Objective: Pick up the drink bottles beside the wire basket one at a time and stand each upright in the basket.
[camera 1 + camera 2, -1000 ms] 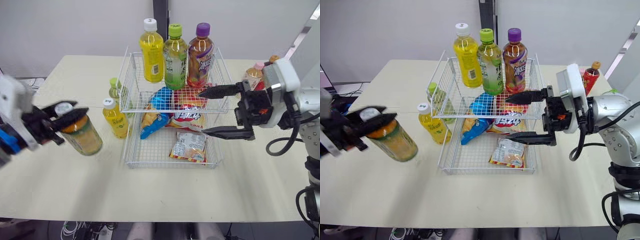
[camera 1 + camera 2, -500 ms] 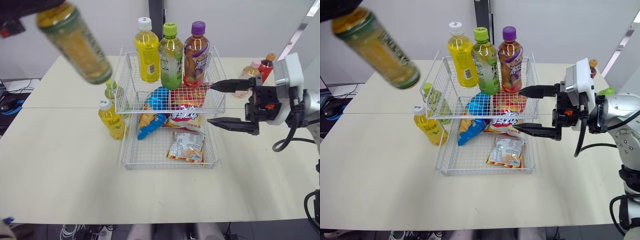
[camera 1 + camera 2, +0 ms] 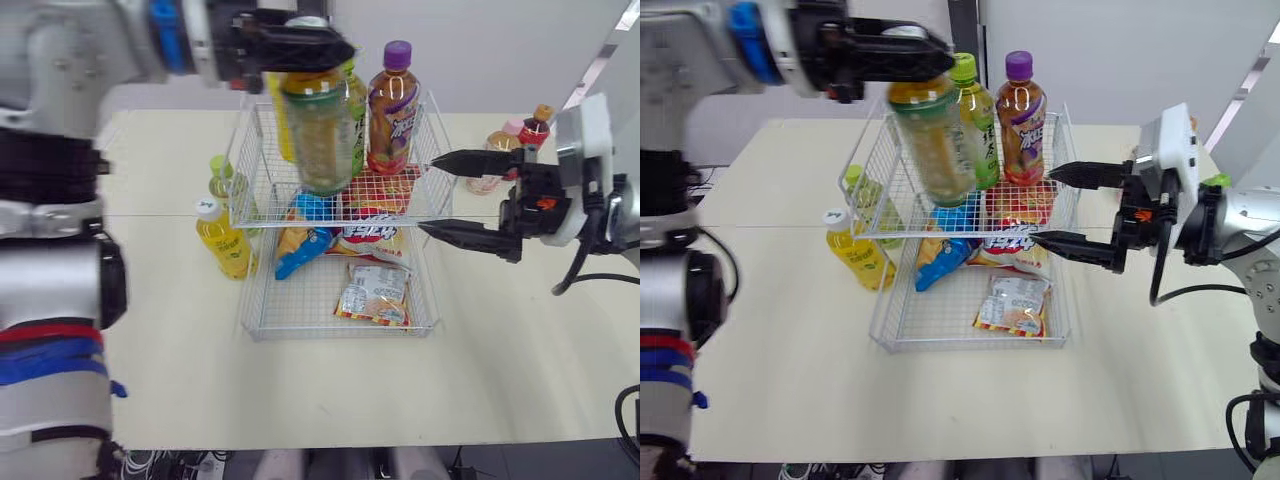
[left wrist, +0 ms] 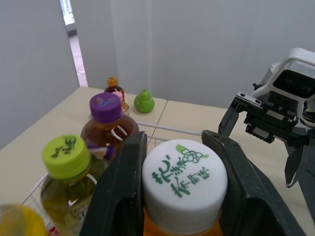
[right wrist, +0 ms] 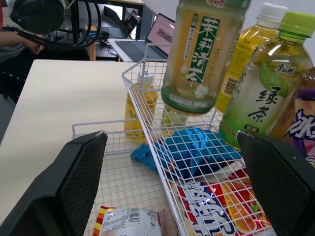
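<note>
Carefully: the left gripper's (image 4: 179,147) jaws clamp the cap of the tea bottle (image 3: 318,140), which hangs slightly tilted over the wire basket's (image 3: 340,334) rear tier. Level it, then lower it clear of the standing bottles (image 3: 392,110). The right gripper's (image 3: 432,195) jaws gape empty nearby.

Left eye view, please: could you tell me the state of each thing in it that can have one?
Left end effector: shut on the tea bottle's cap.
Tea bottle: capped, held near upright over the wire basket.
Right end effector: open, empty.
Purple-capped bottle: capped, upright in the basket.
Small yellow bottle: capped, upright on the table, outside the basket.
</note>
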Action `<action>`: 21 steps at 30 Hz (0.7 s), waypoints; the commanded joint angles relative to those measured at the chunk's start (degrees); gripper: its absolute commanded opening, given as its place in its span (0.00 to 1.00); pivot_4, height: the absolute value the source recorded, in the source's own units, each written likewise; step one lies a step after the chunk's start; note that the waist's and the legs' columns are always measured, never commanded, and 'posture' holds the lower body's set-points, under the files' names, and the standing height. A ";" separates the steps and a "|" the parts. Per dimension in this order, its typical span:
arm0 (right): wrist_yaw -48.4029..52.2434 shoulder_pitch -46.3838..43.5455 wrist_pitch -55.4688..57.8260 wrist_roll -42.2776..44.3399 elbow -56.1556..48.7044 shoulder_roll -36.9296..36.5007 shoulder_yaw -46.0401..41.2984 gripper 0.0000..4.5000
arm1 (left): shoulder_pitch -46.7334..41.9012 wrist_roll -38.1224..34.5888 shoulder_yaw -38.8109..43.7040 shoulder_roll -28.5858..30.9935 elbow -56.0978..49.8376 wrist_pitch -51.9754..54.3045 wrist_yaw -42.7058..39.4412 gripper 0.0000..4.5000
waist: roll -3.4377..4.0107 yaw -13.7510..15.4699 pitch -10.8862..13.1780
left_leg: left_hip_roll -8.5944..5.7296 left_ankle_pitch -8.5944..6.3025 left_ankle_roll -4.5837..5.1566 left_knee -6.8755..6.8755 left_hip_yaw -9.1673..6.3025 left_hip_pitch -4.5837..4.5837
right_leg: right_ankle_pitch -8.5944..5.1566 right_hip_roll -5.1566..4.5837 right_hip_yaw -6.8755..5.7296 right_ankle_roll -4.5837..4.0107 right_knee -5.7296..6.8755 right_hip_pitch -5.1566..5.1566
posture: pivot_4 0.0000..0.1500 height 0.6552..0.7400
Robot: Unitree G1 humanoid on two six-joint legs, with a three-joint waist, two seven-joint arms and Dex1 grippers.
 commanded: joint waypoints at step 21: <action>-3.52 11.32 -1.33 3.11 -7.42 -2.84 -9.40 1.00 | -3.05 15.78 -0.27 -16.76 11.35 -10.28 -4.59 0.31 | 0.04 -0.05 0.04 | -0.01 0.00 0.01 0.10 -0.01 0.00 | 0.02 0.00 0.00 0.07 0.06 0.04 | 1.00 1.00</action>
